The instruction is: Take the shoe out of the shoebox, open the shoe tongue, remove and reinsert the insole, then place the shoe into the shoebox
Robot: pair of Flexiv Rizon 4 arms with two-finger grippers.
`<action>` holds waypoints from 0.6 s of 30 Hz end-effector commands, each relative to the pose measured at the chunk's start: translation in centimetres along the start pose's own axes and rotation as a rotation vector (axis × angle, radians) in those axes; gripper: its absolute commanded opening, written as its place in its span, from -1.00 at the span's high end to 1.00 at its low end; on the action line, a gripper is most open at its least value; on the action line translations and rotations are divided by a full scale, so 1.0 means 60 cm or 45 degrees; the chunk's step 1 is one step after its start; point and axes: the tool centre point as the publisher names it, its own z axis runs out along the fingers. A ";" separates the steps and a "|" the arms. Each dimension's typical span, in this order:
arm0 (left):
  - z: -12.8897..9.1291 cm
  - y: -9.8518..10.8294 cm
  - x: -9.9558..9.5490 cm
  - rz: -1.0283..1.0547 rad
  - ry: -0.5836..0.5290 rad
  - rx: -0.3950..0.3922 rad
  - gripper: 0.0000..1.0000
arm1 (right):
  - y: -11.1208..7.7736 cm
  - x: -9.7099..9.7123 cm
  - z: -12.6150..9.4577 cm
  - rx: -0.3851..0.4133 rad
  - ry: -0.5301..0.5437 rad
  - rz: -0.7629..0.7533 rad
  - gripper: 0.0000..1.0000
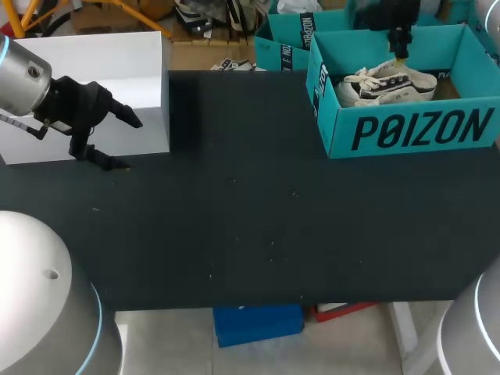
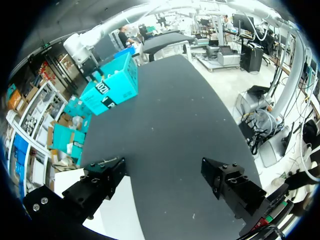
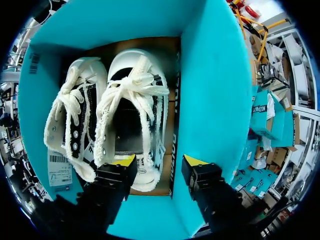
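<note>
Shoebox: your teal shoebox (image 1: 406, 133) stands open at the 2 o'clock corner of the table (image 1: 258, 226), with its printed long wall facing 6 o'clock.
Shoe: the shoe (image 3: 132, 115) is inside the shoebox, sole down, with white laces tied across its tongue. In the right wrist view its toe points away from the gripper and its dark opening faces up.
Second shoe: this one (image 3: 75, 115) lies side by side with the shoe, touching it, on the side toward the printed wall. It points the same way.
Gap: a strip of brown box floor shows between the shoe and the teal wall.
Right gripper: you have the right gripper (image 3: 159, 161) down over the shoebox at the shoe's heel end, fingers spread and gripping nothing. One yellow tip is over the heel rim and the other is over the teal wall just past the floor strip. You cannot tell whether either tip touches. In the head view it hangs at 12 o'clock from the shoes.
Left gripper: your left gripper (image 1: 131, 145) is at the table's 10 o'clock, fingers spread wide with nothing between them. It is well apart from the shoebox.
White box: the white box (image 1: 101, 78) sits at the table's 10 to 11 o'clock corner. Its near edge lies under one left finger (image 2: 102, 180), and bare table lies under the other.
</note>
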 end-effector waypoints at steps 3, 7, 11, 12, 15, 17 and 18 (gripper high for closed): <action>0.001 0.000 0.002 0.002 -0.006 -0.003 -1.00 | -0.022 0.037 -0.088 0.024 -0.049 0.028 0.06; 0.001 0.000 0.002 0.002 -0.006 -0.003 -1.00 | -0.035 0.053 -0.129 0.026 -0.080 0.084 0.06; 0.001 0.000 0.002 0.002 -0.006 -0.003 -1.00 | -0.037 0.084 -0.172 -0.011 -0.102 0.159 0.07; 0.001 0.000 0.002 0.002 -0.006 -0.003 -1.00 | -0.034 0.093 -0.183 -0.028 -0.109 0.175 0.06; 0.001 0.000 0.002 0.002 -0.006 -0.003 -1.00 | -0.026 0.126 -0.214 -0.118 -0.116 0.259 0.05; 0.001 0.000 0.002 0.002 -0.006 -0.003 -1.00 | -0.017 0.148 -0.232 -0.168 -0.128 0.299 0.05; 0.001 0.000 0.002 0.002 -0.006 -0.003 -1.00 | -0.012 0.161 -0.242 -0.194 -0.140 0.319 0.04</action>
